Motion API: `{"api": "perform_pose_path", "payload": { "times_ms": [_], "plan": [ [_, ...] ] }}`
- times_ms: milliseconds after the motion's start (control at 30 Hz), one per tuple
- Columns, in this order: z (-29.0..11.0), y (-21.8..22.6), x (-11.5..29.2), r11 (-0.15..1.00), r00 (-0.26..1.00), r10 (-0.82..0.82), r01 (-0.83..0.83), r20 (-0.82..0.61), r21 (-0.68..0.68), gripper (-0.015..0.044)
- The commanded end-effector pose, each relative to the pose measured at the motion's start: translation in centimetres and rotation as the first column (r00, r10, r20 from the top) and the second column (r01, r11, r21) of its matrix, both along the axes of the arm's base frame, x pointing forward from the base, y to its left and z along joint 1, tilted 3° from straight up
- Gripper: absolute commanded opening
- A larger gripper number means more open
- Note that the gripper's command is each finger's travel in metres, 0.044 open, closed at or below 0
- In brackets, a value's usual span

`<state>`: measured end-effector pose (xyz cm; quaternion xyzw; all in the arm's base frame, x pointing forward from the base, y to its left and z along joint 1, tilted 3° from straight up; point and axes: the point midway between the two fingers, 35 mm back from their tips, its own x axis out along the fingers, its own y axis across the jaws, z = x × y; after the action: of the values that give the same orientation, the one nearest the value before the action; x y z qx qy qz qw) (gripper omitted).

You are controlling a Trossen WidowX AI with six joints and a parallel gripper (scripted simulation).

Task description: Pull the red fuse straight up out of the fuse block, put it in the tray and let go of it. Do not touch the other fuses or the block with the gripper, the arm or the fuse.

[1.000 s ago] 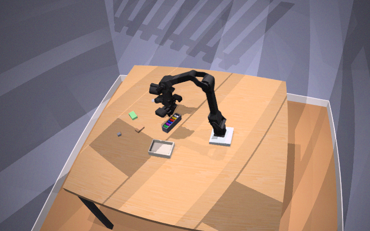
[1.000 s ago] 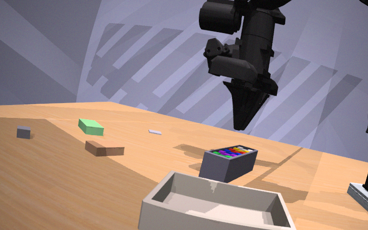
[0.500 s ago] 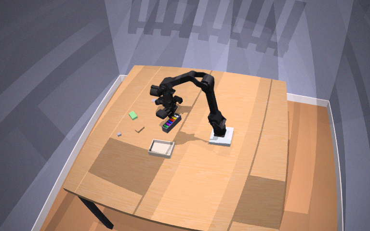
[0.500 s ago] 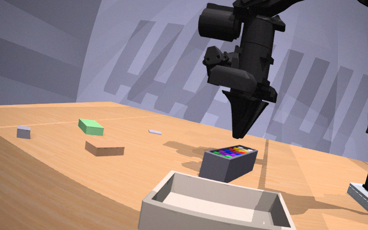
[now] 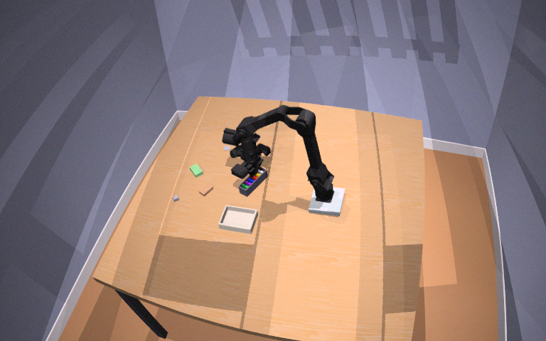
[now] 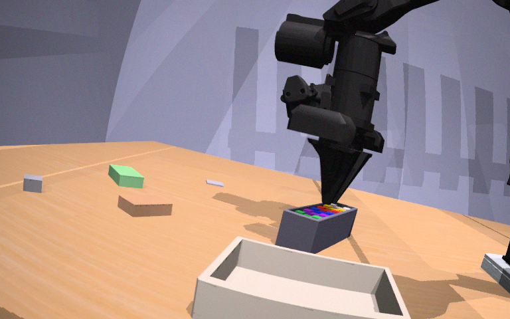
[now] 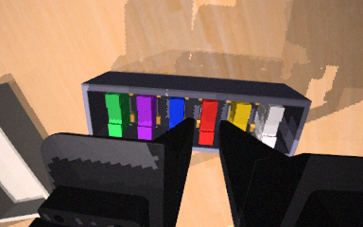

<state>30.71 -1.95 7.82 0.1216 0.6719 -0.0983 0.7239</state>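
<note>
The dark fuse block stands on the table. The red fuse sits in it between the blue fuse and the yellow fuse. My gripper points down, its tips at or just above the block's top. It is open by a narrow gap and holds nothing. In the wrist view the red fuse shows between the tips, with a gap on each side. Exact tip height is unclear. The cream tray is empty.
The green fuse, purple fuse and white fuse also sit in the block. A green box, brown box, grey cube and thin pale piece lie away from the block.
</note>
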Motion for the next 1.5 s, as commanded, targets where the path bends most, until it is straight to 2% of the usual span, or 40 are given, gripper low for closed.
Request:
{"api": "perform_pose_path", "payload": {
  "times_ms": [0,1133,1467],
  "plan": [
    [-0.3,-0.1,-0.2,1.000,1.000,0.004,-0.004,-0.006,-0.005,0.0074],
    [-1.3,-0.1,-0.1,1.000,1.000,0.004,-0.004,-0.006,-0.005,0.0074],
    [-1.2,0.0,-0.1,1.000,1.000,0.001,-0.001,-0.004,0.000,0.0007]
  ]
}}
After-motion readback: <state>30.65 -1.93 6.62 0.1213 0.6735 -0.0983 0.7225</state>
